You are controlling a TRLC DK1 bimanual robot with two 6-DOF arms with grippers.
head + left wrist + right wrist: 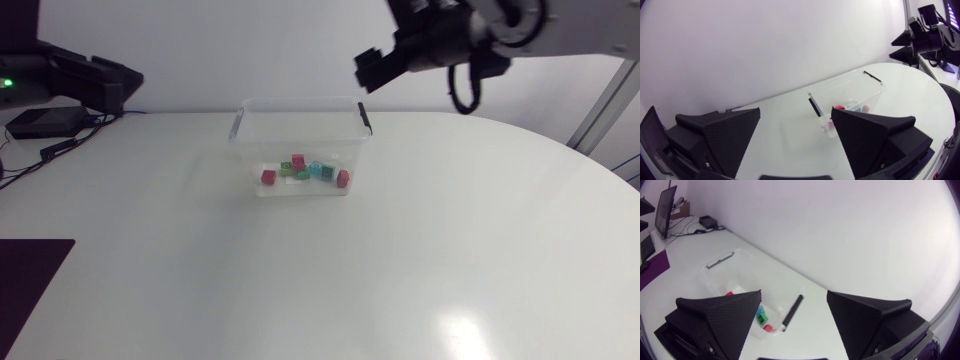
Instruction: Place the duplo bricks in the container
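Observation:
A clear plastic container (300, 140) with black handle clips stands at the middle of the white table. Inside lie several duplo bricks: a red one (268, 177), another red one (343, 178), a cyan one (320, 169) and a green one (288, 170). My right gripper (370, 68) hangs above the container's far right corner. In the right wrist view it (794, 294) is open and empty, with the container (740, 272) and a cyan brick (761, 316) below it. My left gripper (796, 115) is open and empty, well back from the container (847, 92).
A dark mat (30, 280) lies at the table's front left corner. A black box with cables (45, 122) sits at the far left. The white tabletop (450, 250) spreads wide around the container.

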